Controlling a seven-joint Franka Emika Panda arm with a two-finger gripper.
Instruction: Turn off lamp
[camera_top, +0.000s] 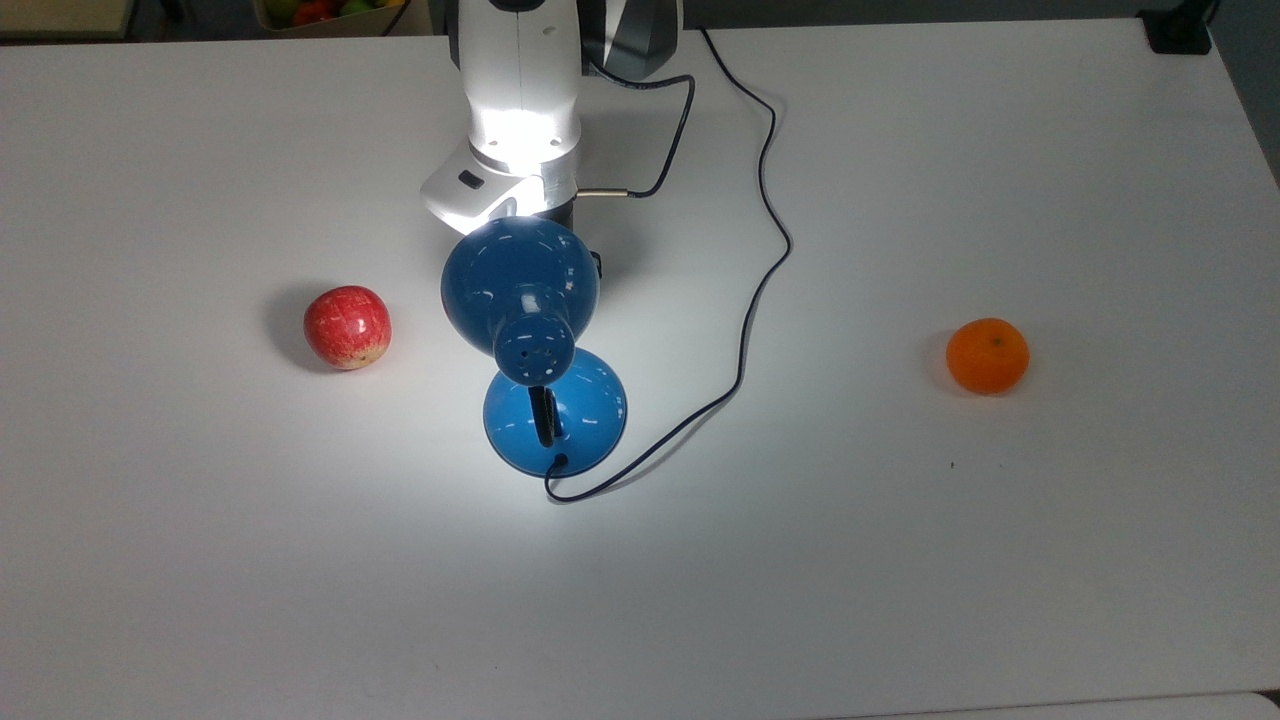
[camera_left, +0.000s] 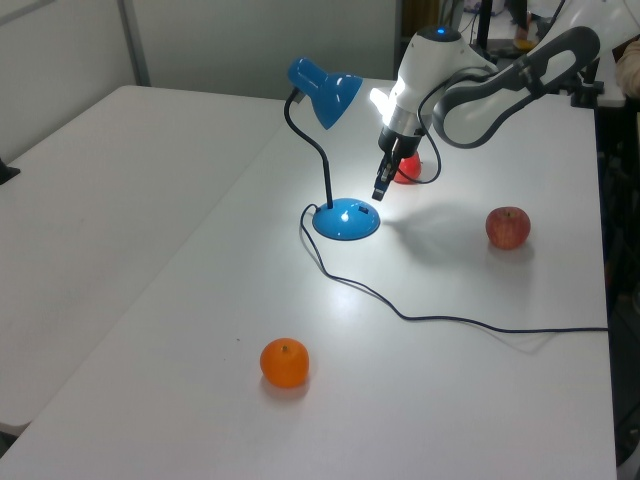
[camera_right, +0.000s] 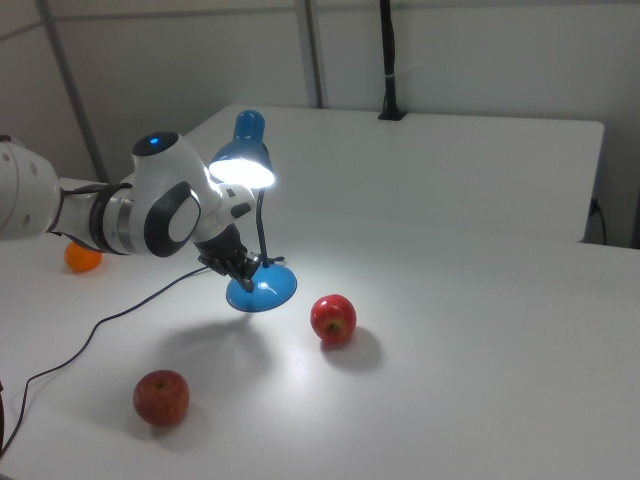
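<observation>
The lamp (camera_left: 345, 216) stands mid-bench, lit, its shade throwing a bright pool on the white bench (camera_top: 1000, 550); the hand (camera_left: 380, 192) hangs just above the base's rim in the left view, whether clenched or released I cannot tell; the glossy base looks slippery and light, so I'd press straight down on its switch, never gripping the springy gooseneck.

Blue lamp (camera_top: 520, 290); red apple (camera_top: 347, 327); orange fruit (camera_top: 987, 355).
</observation>
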